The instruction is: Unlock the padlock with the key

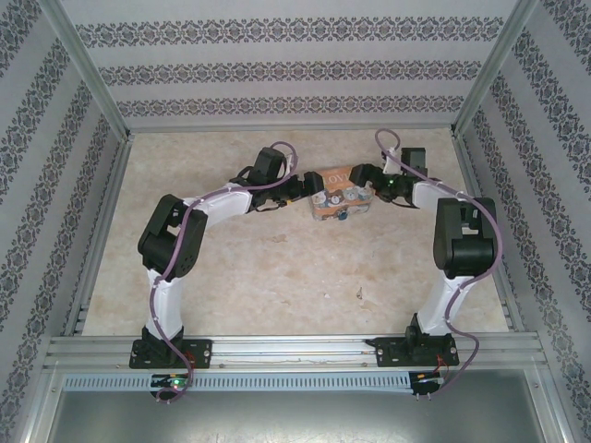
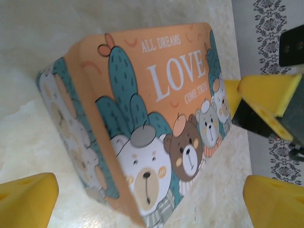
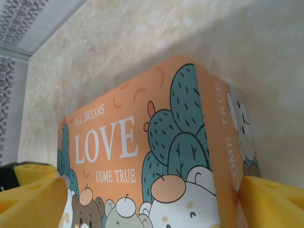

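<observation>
The orange cartoon "LOVE" box (image 1: 338, 192) lies on the table between my two grippers. At its near edge sits a tiny dark shape, apparently the padlock (image 1: 343, 217); its shackle is too small to make out. The key is not distinguishable. My left gripper (image 1: 303, 191) is at the box's left end. In the left wrist view it (image 2: 151, 202) is open, its yellow fingertips (image 2: 28, 199) wide apart and clear of the box (image 2: 156, 118). My right gripper (image 1: 367, 191) is open around the right end. Its fingertips (image 3: 273, 202) are on both sides of the box (image 3: 142, 142).
Beige table (image 1: 277, 268) with patterned walls (image 1: 277, 69) on three sides and a metal rail (image 1: 295, 349) along the near edge. A small dark speck (image 1: 359, 294) lies toward the front. The right gripper's yellow pad (image 2: 270, 90) shows beside the box's far end.
</observation>
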Controlling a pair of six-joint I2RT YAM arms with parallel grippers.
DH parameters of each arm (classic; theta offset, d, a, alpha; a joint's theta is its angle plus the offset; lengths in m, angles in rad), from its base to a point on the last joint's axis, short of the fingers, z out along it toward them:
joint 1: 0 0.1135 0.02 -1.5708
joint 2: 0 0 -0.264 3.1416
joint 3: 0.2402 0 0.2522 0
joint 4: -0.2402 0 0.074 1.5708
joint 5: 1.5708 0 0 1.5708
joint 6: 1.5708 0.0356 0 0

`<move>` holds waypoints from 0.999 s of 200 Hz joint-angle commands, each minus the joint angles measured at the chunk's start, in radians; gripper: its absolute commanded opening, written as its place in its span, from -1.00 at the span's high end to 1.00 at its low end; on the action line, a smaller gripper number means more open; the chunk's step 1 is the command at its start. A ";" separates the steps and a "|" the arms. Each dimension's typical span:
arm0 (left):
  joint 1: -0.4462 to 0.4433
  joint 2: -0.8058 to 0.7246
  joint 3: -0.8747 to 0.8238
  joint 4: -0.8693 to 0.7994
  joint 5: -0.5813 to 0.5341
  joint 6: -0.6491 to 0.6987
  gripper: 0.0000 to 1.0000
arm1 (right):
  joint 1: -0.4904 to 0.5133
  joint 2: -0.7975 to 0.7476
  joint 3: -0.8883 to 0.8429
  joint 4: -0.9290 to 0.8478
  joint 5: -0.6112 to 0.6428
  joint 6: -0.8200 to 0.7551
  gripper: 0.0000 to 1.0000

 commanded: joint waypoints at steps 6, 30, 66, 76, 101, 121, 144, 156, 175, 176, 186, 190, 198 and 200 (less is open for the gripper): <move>0.011 0.009 0.001 -0.006 0.030 -0.009 -0.99 | 0.041 -0.068 -0.062 0.028 -0.032 0.023 -0.81; 0.014 0.004 -0.007 -0.038 0.029 -0.004 -0.99 | 0.082 -0.106 -0.101 0.041 -0.024 0.037 -0.78; 0.031 -0.020 -0.029 -0.067 0.009 0.018 -0.99 | 0.152 -0.156 -0.149 0.064 0.006 0.067 -0.74; 0.037 -0.027 -0.033 -0.069 0.007 0.023 -0.99 | 0.171 -0.168 -0.163 0.072 0.018 0.077 -0.74; 0.057 -0.038 -0.039 -0.083 0.008 0.034 -0.99 | 0.227 -0.190 -0.186 0.084 0.046 0.097 -0.73; 0.073 -0.052 -0.051 -0.088 0.003 0.039 -0.99 | 0.272 -0.205 -0.206 0.099 0.077 0.113 -0.73; 0.093 -0.072 -0.074 -0.090 -0.001 0.041 -0.99 | 0.308 -0.216 -0.220 0.104 0.107 0.126 -0.73; 0.104 -0.081 -0.088 -0.089 -0.003 0.041 -0.99 | 0.324 -0.221 -0.227 0.107 0.118 0.133 -0.73; 0.118 -0.102 -0.109 -0.091 -0.007 0.043 -0.99 | 0.341 -0.234 -0.237 0.104 0.145 0.136 -0.73; 0.119 -0.103 -0.110 -0.091 -0.007 0.044 -0.99 | 0.341 -0.234 -0.238 0.104 0.147 0.137 -0.73; 0.123 -0.115 -0.120 -0.093 -0.013 0.047 -0.99 | 0.342 -0.247 -0.245 0.099 0.171 0.141 -0.73; 0.125 -0.122 -0.124 -0.097 -0.015 0.050 -0.99 | 0.341 -0.252 -0.247 0.094 0.183 0.141 -0.74; 0.130 -0.132 -0.130 -0.103 -0.021 0.056 -0.99 | 0.339 -0.266 -0.250 0.085 0.211 0.141 -0.76; 0.132 -0.134 -0.132 -0.104 -0.022 0.058 -0.99 | 0.338 -0.271 -0.250 0.081 0.218 0.141 -0.77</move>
